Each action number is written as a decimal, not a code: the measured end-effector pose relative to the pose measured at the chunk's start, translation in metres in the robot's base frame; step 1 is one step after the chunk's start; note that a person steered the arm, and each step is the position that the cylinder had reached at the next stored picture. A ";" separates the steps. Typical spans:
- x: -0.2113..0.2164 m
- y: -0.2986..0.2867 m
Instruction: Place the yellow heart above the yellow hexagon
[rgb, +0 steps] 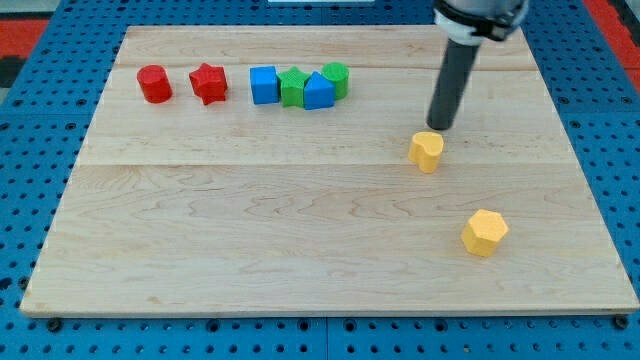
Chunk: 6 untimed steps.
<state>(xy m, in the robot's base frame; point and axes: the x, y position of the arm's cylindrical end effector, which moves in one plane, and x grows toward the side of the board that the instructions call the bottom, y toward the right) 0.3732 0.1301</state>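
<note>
My tip (442, 128) sits at the upper right of the frame, just above the yellow heart (427, 151); the rod carries no pincer. The yellow hexagon (485, 232) lies lower right on the tabletop (250, 240). The rod's top is cut off by the frame.

You have a pale wooden board (300, 250) lying on a blue pegboard surface (40, 110). Along the view's top left, a red cylinder (154, 84) and a red star (208, 83) sit apart from each other. To their right you see a tight cluster: a blue block (263, 84), a green block (292, 87), a second blue block (318, 90) and a green cylinder (337, 78), each touching or crowding the next. On the view's right, the yellow heart (426, 150) rests alone, with the yellow hexagon (484, 232) well below it and slightly to the right. My tip (441, 128) meets the board just above the heart.
</note>
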 end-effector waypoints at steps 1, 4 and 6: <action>0.029 -0.003; 0.085 -0.051; 0.083 -0.006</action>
